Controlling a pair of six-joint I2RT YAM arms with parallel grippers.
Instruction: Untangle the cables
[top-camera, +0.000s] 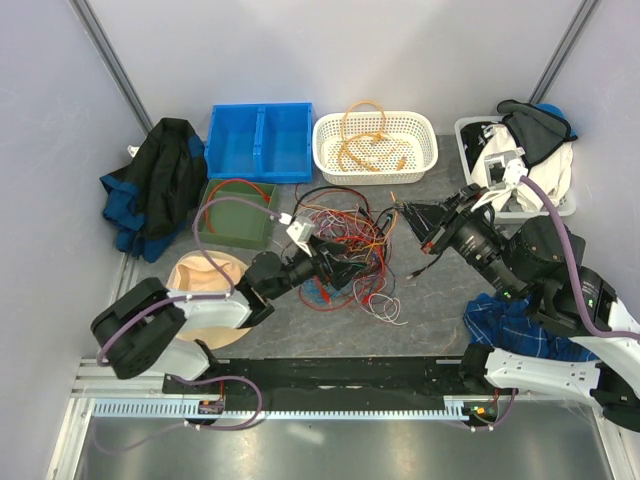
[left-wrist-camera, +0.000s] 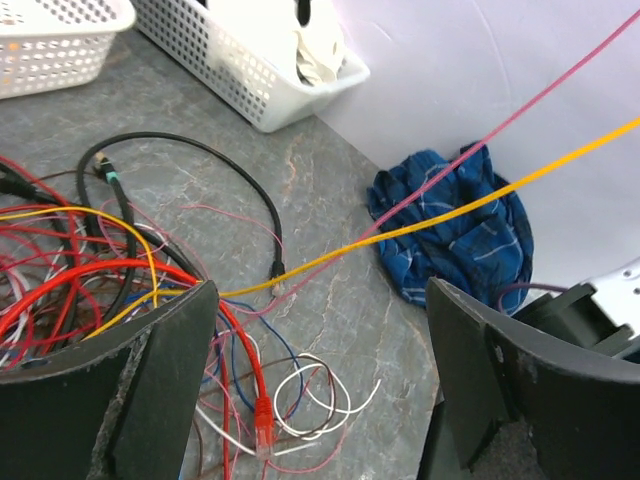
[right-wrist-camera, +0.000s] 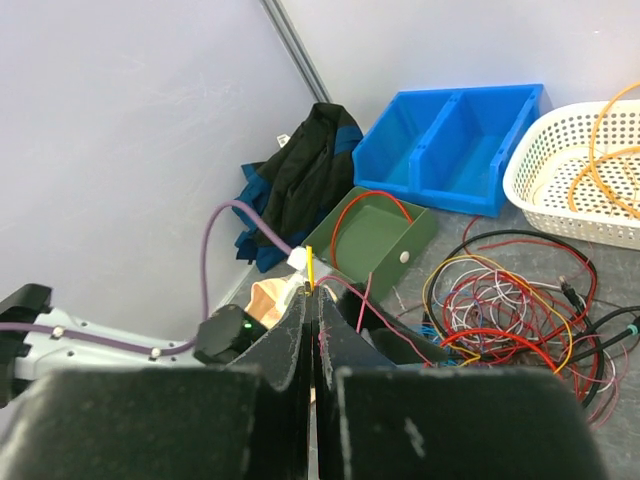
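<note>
Two robot arms meet over a knot of cables heaped at the middle of a grey table. The left gripper sits at the near-left side of the tangle, its fingers spread wide with nothing clasped between them. The right gripper, at the pile's far-right side, has its fingers pressed together, apparently pinching a yellow strand and a pink strand, though the contact point is tiny in the wrist view. Both strands run taut from the heap across the left wrist camera's view. A separate orange cable lies coiled in a white basket at the far edge. A red loop rests in a green box to the left, just in front of a blue bin. A blue checked cloth lies crumpled near the right arm's base.
</note>
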